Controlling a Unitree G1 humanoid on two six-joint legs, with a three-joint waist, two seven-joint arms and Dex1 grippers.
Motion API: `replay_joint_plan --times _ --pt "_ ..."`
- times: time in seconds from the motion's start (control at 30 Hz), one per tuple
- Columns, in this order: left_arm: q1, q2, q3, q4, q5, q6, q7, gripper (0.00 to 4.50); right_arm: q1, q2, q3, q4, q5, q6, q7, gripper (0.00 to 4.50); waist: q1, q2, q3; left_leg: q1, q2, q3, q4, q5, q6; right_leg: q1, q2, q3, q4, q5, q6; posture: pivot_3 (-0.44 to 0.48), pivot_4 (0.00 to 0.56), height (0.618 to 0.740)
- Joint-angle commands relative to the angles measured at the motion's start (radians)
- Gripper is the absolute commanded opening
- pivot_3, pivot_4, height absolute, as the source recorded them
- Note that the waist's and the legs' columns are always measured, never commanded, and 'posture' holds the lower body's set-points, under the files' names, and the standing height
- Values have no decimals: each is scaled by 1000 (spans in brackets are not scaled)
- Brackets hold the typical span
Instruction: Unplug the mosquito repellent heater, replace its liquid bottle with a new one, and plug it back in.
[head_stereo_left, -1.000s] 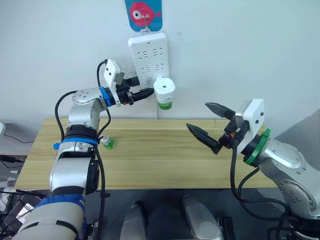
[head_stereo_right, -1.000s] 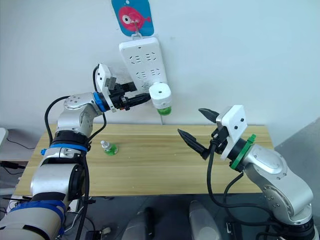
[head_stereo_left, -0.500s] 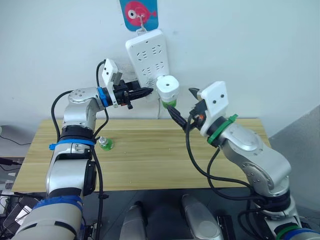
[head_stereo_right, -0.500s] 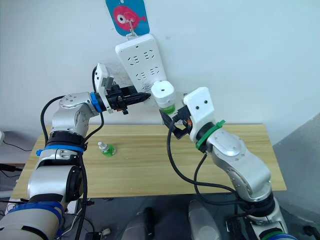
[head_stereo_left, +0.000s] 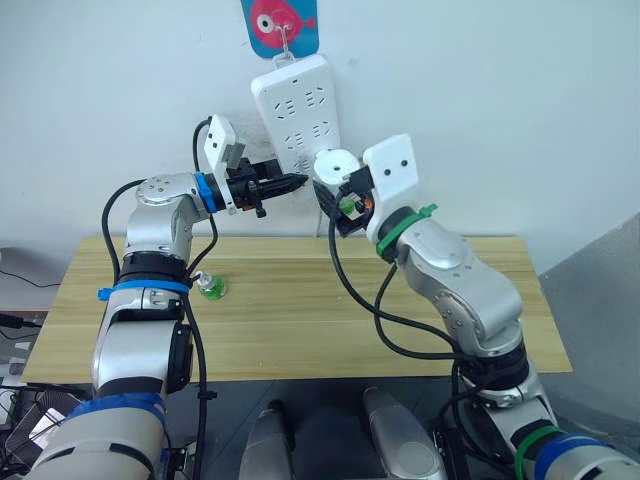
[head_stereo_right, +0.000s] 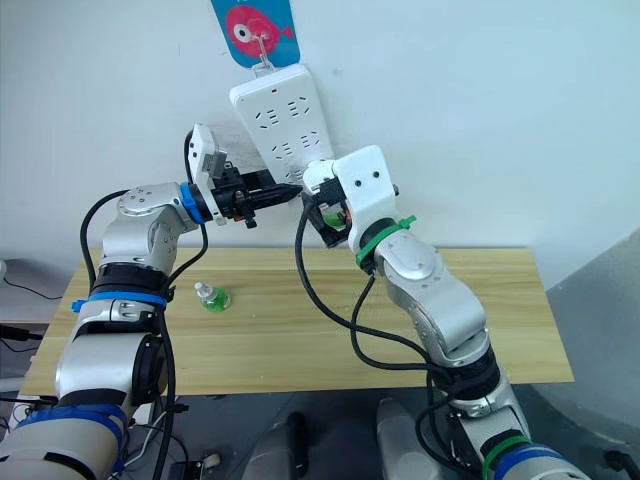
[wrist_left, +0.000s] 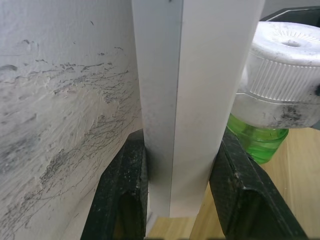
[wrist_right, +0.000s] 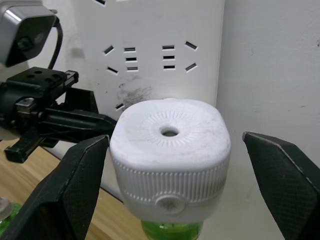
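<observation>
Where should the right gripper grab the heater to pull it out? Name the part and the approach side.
Grip the mosquito repellent heater on its ribbed white sides, coming straight at its domed front from the room side. The right gripper already straddles it with fingers open, and the power strip behind blocks any rear approach. Avoid the green liquid bottle underneath.

White heater (wrist_right: 170, 155), rounded, ribbed band, small hole in domed top; plugged into lower end of wall strip, hanging above the table. Green bottle (wrist_left: 257, 142) screwed in beneath, only its translucent base showing. Spare bottle (head_stereo_left: 212, 287), green with white cap, standing upright on table, well apart.
</observation>
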Motion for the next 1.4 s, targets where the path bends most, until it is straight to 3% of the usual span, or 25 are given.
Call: replay_joint_plan --times 0.03,0.1,0.17,0.3,0.57,0.97,1.2,1.4 --pt "-1 -2 -1 -32 -7 3 -1 1308 -28 17 2 8 -36 -47 12 4500 0 0 0 0 0 0 0 0 0 0 0 0 0 0 0 -326 276 740" --pt "-1 -1 0 -32 -8 3 0 1308 -31 26 0 22 -48 -58 17 4500 0 0 0 0 0 -1 0 0 0 0 0 -1 1 0 0 -326 276 740" --pt "0 0 -1 -35 -8 6 -1 1308 -34 33 -1 34 -58 -67 22 4145 0 0 0 0 0 -2 0 0 0 0 0 -2 2 0 0 -326 275 740" --pt "1 1 -2 -35 -7 6 -2 1308 -38 53 -5 60 -78 -84 33 2950 0 0 0 0 0 -3 1 0 0 0 0 -3 4 0 0 -326 275 740" --pt "1 -2 -3 -20 8 -11 29 1308 -31 71 -27 27 -71 -55 51 2954 -1 1 0 0 0 -5 5 0 0 0 0 -5 10 0 0 -327 272 740" --pt "19 9 -28 34 83 -138 122 1308 28 11 -135 -278 28 232 93 2954 -1 1 0 -3 -1 -12 9 0 0 0 0 -12 13 0 0 -336 274 740" --pt "190 21 14 -159 25 -191 133 1308 83 63 -261 -335 80 279 67 2954 -22 1 0 -1 0 -10 13 3 2 2 1 -9 14 -2 2 -342 274 740" --pt "460 67 21 -491 -28 -88 152 3199 130 107 -341 -366 125 281 57 2954 -39 5 0 -1 1 -10 6 2 2 -1 0 -10 15 1 -3 -353 274 740"
